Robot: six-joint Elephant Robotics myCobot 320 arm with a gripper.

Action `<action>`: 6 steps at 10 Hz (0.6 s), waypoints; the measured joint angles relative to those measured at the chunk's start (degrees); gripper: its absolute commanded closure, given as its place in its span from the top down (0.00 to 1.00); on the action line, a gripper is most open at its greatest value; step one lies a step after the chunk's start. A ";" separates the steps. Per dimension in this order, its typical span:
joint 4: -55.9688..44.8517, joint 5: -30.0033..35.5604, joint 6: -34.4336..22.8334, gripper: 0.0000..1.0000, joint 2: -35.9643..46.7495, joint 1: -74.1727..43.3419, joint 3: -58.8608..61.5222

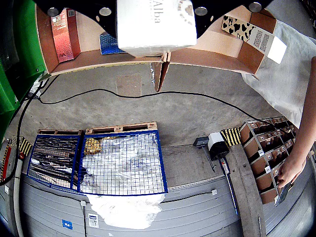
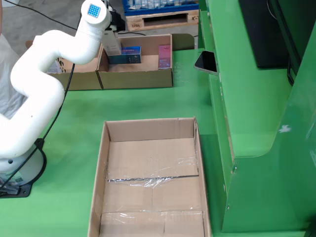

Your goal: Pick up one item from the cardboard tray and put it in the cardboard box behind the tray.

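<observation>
In the view that rides on the gripper, a white box [image 1: 157, 27] printed "Alba" sits tight against the black gripper plate [image 1: 79, 11] at the top. No fingers show. It hangs in front of the cardboard tray [image 1: 123, 60], which holds a red box [image 1: 62, 33] and a blue box [image 1: 108, 44]. In the side view my gripper [image 2: 111, 30] is over the far tray [image 2: 138, 79] with the white box [image 2: 112, 44] under it, beside a blue box [image 2: 124, 54] and a pink box [image 2: 164, 56]. A large open cardboard box [image 2: 111, 163] lies nearer the camera.
A second tray [image 1: 232, 54] holds a cow-patterned box [image 1: 236, 27]. On the floor below lie a black cable [image 1: 148, 94], blue wire cages on pallets [image 1: 118, 163] and a shelf [image 1: 264, 153] with a person's arm [image 1: 301, 148]. In the side view a phone [image 2: 206, 61] lies by the green frame [image 2: 247, 98].
</observation>
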 measured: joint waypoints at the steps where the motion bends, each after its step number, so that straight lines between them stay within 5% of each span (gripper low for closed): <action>1: 0.00 0.00 0.00 0.00 0.00 0.00 0.00; 2: 0.00 0.00 0.00 0.00 0.00 0.00 0.00; 6: 0.00 0.00 0.00 0.40 0.00 0.00 0.00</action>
